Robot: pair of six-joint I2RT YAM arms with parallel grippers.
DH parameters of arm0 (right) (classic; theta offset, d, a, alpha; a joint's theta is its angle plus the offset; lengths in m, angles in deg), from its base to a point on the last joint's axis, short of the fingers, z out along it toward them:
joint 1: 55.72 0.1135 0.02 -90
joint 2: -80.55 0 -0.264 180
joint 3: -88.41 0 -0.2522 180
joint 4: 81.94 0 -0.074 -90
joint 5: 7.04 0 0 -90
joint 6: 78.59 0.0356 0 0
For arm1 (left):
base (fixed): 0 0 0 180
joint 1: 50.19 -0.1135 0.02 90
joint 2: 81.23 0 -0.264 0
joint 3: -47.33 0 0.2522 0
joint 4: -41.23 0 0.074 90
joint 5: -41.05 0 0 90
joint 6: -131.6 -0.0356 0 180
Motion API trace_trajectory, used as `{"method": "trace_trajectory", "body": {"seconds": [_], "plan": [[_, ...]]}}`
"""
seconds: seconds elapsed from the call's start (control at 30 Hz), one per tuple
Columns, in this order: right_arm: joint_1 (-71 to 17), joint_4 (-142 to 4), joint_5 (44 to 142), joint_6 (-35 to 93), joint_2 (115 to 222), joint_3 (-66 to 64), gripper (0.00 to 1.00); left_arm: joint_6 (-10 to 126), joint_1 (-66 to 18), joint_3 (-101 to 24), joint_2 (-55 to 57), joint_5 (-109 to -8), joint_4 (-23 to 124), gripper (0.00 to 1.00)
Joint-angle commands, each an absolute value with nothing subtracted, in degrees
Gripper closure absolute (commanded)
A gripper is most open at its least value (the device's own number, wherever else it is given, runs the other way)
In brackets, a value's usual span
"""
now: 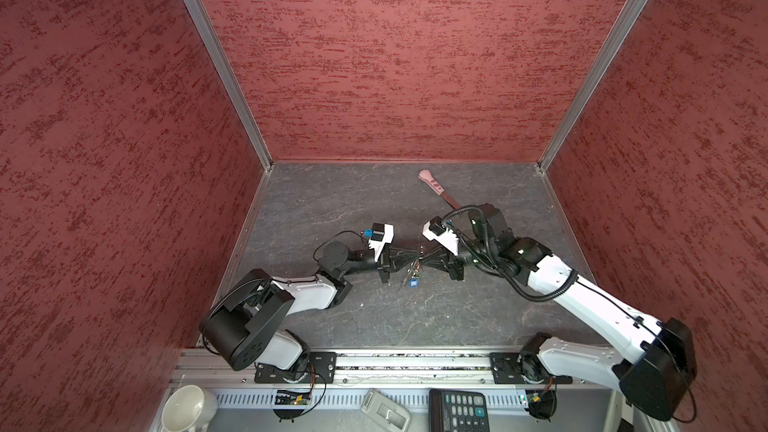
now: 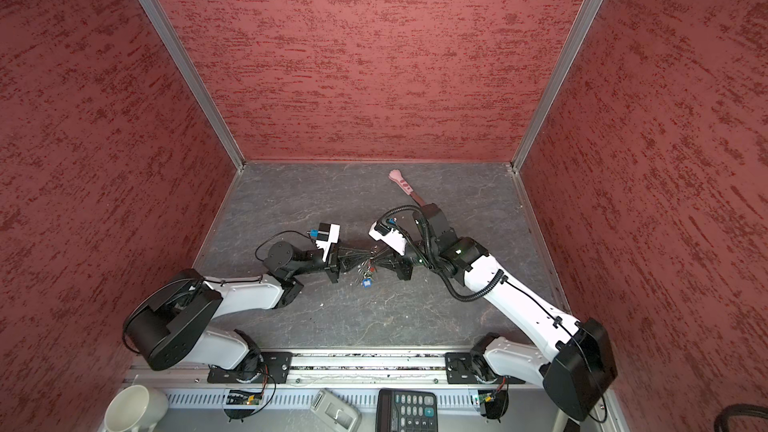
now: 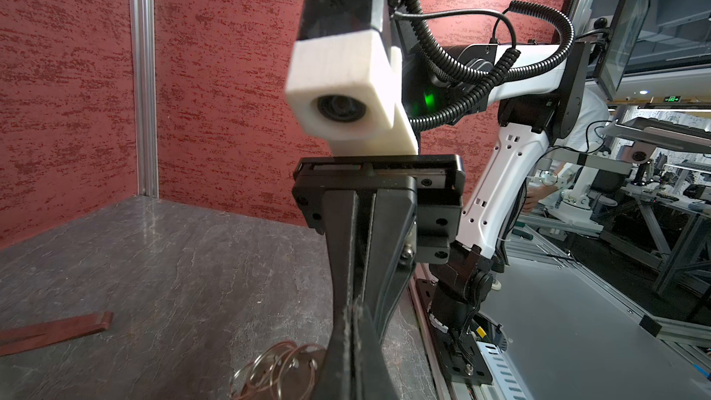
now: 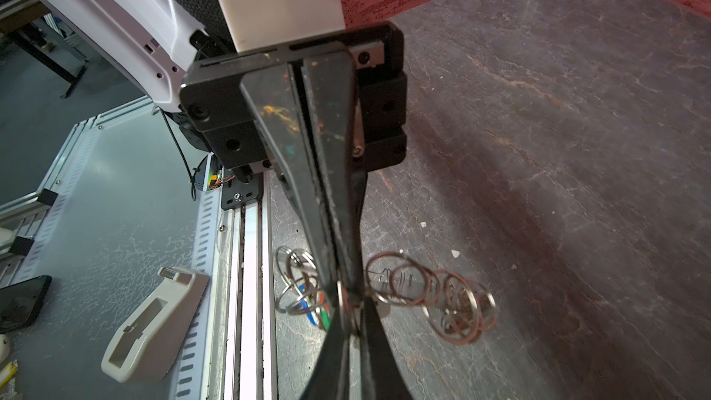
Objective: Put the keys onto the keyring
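Both grippers meet tip to tip at mid-table. The keyring (image 4: pixel 458 305) is a string of linked metal rings; it hangs in the air from the grippers, and part shows in the left wrist view (image 3: pixel 277 367). My right gripper (image 4: pixel 356 305) is shut on a ring at the string's near end. My left gripper (image 1: pixel 409 266) is shut on the same spot from the opposite side, its fingers (image 4: pixel 307 148) pressed together. The keys (image 4: pixel 313 309), with blue, red and green tags on silver rings, hang just beside the pinch. In both top views the blue tag (image 1: pixel 412 283) (image 2: pixel 366 283) dangles below the fingertips.
A pink-handled tool (image 1: pixel 434 187) lies at the back, its brown blade (image 3: pixel 54 332) running under the right arm. In front of the arm rail (image 1: pixel 415 361) sit a white mug (image 1: pixel 187 407), a grey plastic holder (image 1: pixel 384 409) and a calculator (image 1: pixel 459 409). Red walls close three sides.
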State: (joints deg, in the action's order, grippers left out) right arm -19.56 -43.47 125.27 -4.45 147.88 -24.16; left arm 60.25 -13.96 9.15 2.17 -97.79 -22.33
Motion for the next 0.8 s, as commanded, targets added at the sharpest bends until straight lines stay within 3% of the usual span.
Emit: {"method": "trace_trajectory", "body": {"seconds": [0.0,0.17,0.47,0.77], "plan": [[-19.16,-47.36,125.49,-4.3,147.3,-24.91,0.9,60.74,-13.01,7.73,1.96,-97.6,-25.96,1.0],[-19.34,-49.41,121.18,-3.72,144.23,-26.75,0.88,61.1,-13.02,7.74,1.87,-99.26,-25.96,1.0],[-19.34,-50.17,123.66,-2.78,146.91,-26.73,0.88,61.9,-12.57,6.95,0.78,-101.18,-25.96,1.0],[-19.35,-49.42,120.36,-4.3,143.01,-27.91,0.8,61.02,-12.76,8.19,0.7,-98.81,-25.96,1.0]]}}
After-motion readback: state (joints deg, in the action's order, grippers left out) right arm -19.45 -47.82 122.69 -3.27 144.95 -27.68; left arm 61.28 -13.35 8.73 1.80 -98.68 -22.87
